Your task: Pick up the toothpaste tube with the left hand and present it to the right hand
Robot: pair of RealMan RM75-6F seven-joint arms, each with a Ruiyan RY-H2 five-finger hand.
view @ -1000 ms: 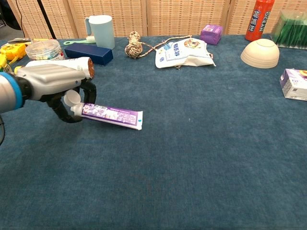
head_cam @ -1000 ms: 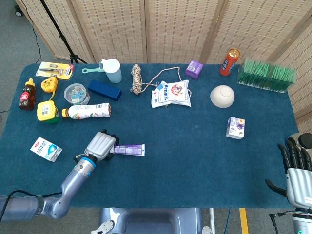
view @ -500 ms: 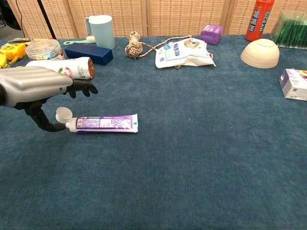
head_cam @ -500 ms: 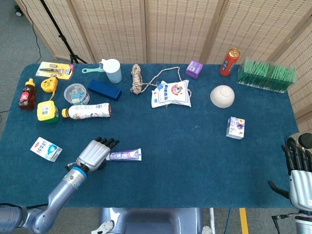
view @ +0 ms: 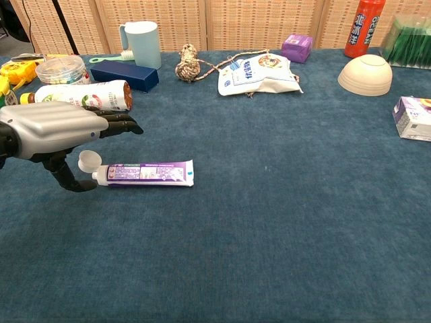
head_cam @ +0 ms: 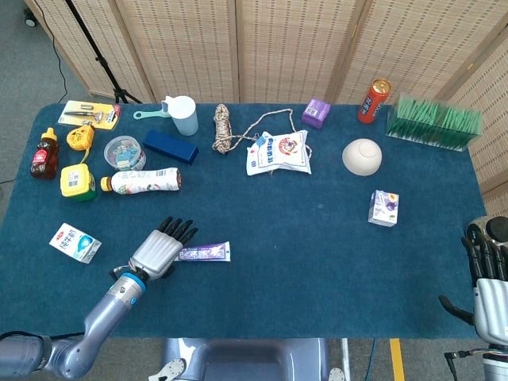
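The purple and white toothpaste tube (head_cam: pixel 205 252) (view: pixel 148 173) lies flat on the blue table, its white flip cap (view: pixel 89 161) open at the left end. My left hand (head_cam: pixel 159 250) (view: pixel 57 128) hovers over the cap end, fingers stretched out flat above it and the thumb hanging down just left of the cap; it holds nothing. My right hand (head_cam: pixel 486 282) stands at the table's lower right corner, far from the tube, fingers pointing forward and apart, holding nothing.
A milk carton (head_cam: pixel 75 242) lies left of the left hand. A bottle on its side (head_cam: pixel 143 181) (view: pixel 84 94), a blue box (head_cam: pixel 171 147), a clear tub (head_cam: pixel 125 151) and a cup (head_cam: pixel 183 114) sit behind. A small carton (head_cam: pixel 383 208), bowl (head_cam: pixel 362 155) and snack bag (head_cam: pixel 279 152) lie further right.
The left hand let go of the tube's cap end and spread its fingers flat. The tube shifted toward the table's near edge and turned level. The right hand stayed put.
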